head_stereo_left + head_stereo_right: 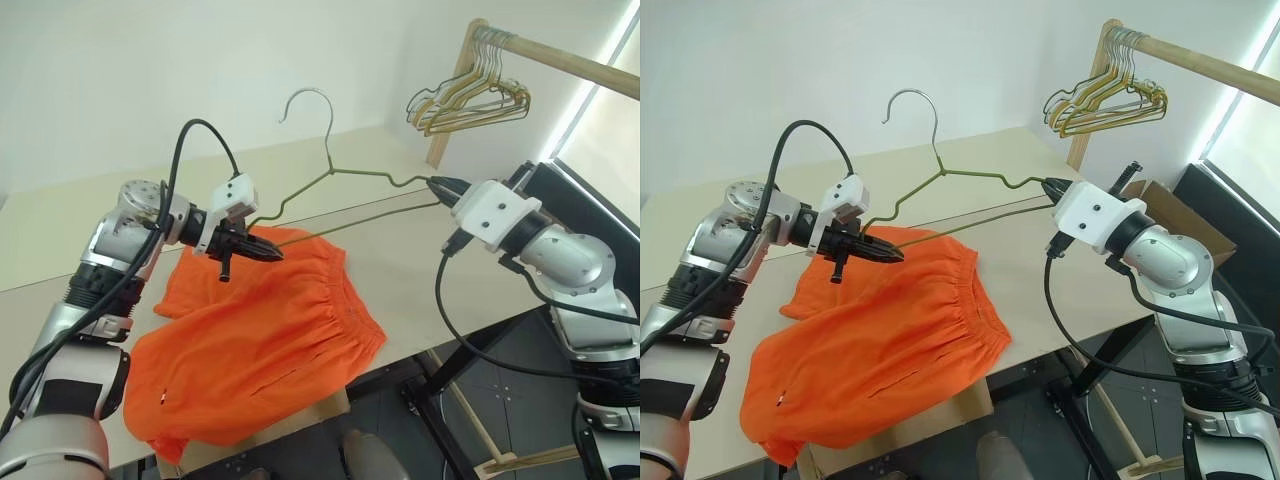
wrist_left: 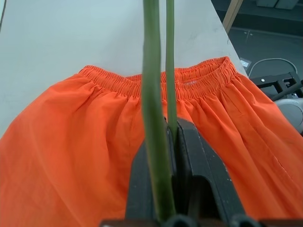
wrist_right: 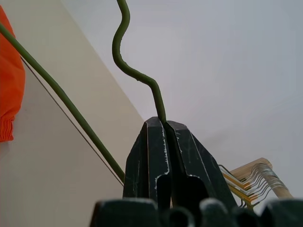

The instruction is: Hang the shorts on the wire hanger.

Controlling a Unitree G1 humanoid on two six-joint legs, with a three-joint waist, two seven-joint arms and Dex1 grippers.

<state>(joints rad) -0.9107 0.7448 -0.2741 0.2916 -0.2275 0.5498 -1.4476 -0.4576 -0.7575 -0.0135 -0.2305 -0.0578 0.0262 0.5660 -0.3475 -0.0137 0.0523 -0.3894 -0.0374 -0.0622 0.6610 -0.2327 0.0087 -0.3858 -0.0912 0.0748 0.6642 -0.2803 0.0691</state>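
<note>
The wire hanger (image 1: 352, 173) is held in the air above the table, hook up, between my two grippers. At the hanger's left corner my left gripper (image 1: 264, 250) is shut on it; in the left wrist view one green wire runs between its black fingers (image 2: 189, 156) and the other passes in front of the left finger. My right gripper (image 1: 438, 185) is shut on the right corner, and the wire (image 3: 124, 61) curves away from its tips. The orange shorts (image 1: 260, 350) lie spread flat on the table under and in front of the hanger. Their elastic waistband (image 2: 199, 78) lies out beyond my left gripper's tips.
A wooden rack (image 1: 560, 55) at the back right carries a bunch of gold and dark hangers (image 1: 470, 100). The table's front edge (image 1: 430, 345) runs close to the shorts, with a black frame below. A cardboard box (image 1: 1160, 205) sits behind my right arm.
</note>
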